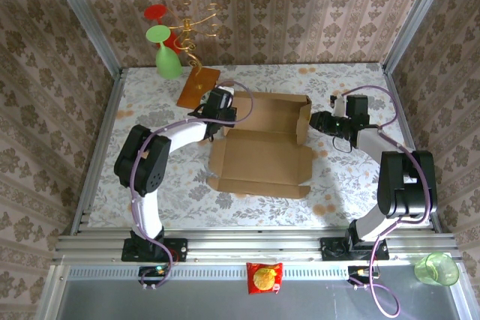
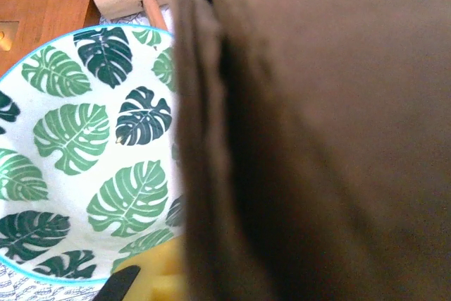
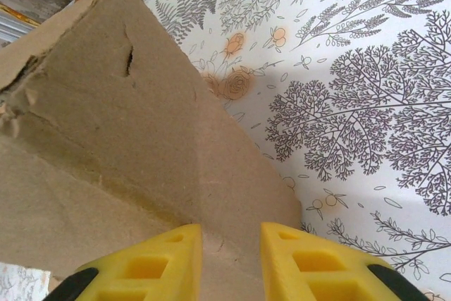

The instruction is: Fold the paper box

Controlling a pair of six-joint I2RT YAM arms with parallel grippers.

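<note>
Two claws bracket the paper box (image 1: 262,148), and the next move turns on that. The box lies between them on the counter (image 1: 150,177), its long axis running from one claw straight across to the other.

The left claw (image 1: 220,106) sits at the box's rear left corner, so the cardboard stretches away to its right. It is closed. In its wrist view one yellow finger (image 2: 151,283) shows beside a doubled cardboard edge and the other is hidden behind the sheet, so I judge it is pinched on that raised wall.

The right claw (image 1: 319,120) faces the upright right end wall (image 1: 304,118), with the box lying to its left. Its yellow fingers (image 3: 151,266) stand apart with nothing gripped between them. The flat face of the panel spreads just ahead of the tips, and I cannot tell whether they touch it.

Beyond both claws the rear wall is raised. Nearer the arm bases the front flap (image 1: 259,174) lies flat on the counter.

The right claw is the nearer one to the end wall, so it is probably the one to push that panel inward along the long axis while the left claw steadies the far corner.
</note>
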